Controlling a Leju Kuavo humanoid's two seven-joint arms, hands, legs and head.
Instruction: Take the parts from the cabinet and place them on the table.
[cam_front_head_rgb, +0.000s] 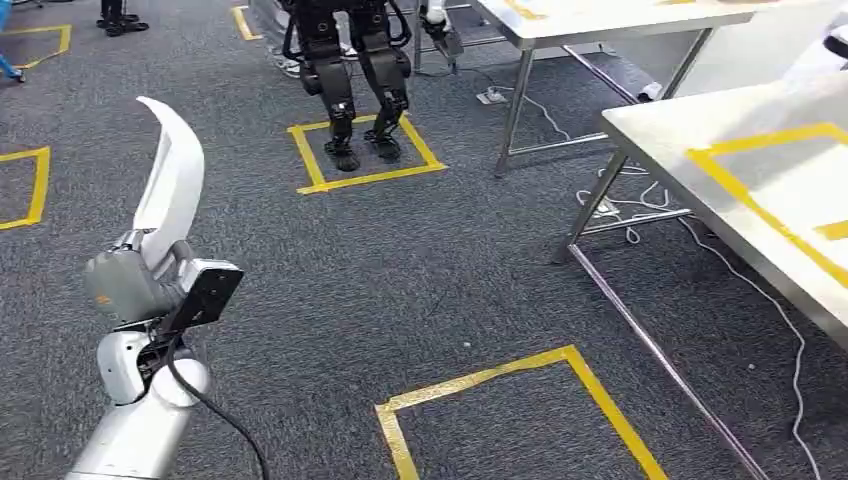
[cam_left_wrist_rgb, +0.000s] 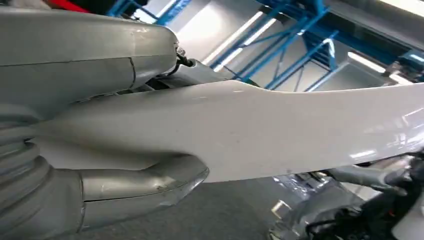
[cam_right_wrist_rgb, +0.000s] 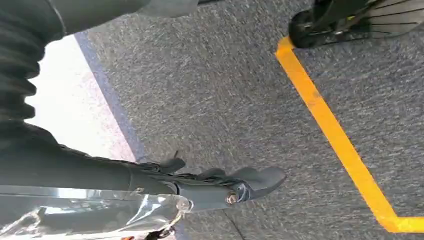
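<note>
The left hand (cam_front_head_rgb: 135, 280) grips 1 curved white part (cam_front_head_rgb: 172, 175); the right hand (cam_right_wrist_rgb: 220, 182) hangs with fingers loosely apart, holding nothing. 2 steel tables (cam_front_head_rgb: 660, 125) stand nearby.

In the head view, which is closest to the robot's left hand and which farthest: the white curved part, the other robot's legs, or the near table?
1. White curved part, held in the left robot hand.
2. Other robot's legs, ahead in a taped square.
3. Near table, far right.
</note>
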